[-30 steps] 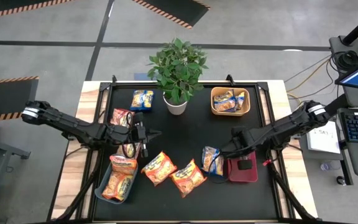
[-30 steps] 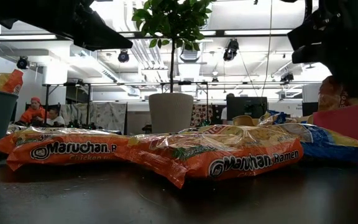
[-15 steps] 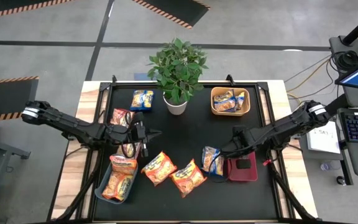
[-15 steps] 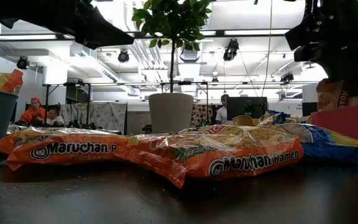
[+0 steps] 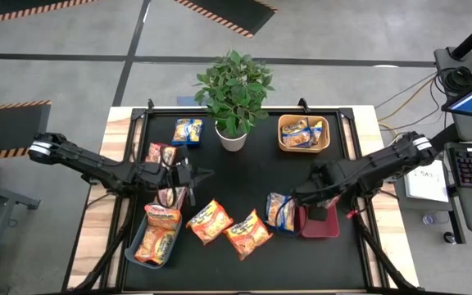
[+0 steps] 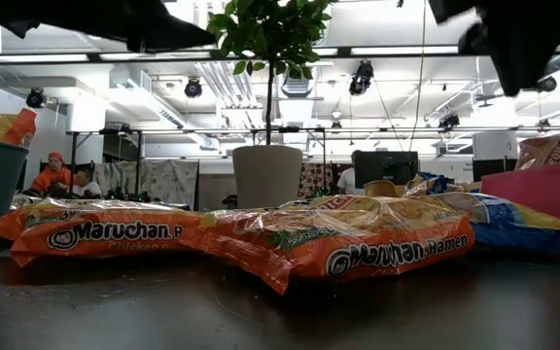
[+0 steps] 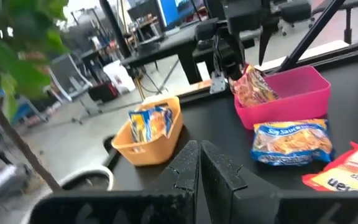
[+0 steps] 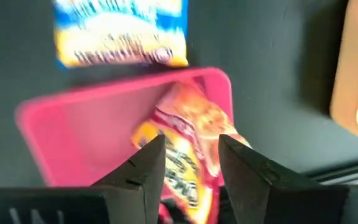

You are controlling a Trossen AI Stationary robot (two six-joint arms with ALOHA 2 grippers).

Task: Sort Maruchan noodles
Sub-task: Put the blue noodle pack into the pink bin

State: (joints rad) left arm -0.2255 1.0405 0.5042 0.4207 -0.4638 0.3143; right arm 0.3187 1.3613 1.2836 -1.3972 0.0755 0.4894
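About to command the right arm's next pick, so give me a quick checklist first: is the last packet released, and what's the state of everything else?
1. Right gripper open above the pink bin: ok.
2. Red-pink packet released into that bin: ok, though it leans on the bin wall rather than lying flat.
3. Blue-and-yellow packet beside the pink bin, unobstructed for pickup: ok.
4. Left gripper shut and empty, away from the right arm: ok.
5. Two orange packets still unsorted mid-table: not ok.
6. Potted plant out of the right arm's path: ok.
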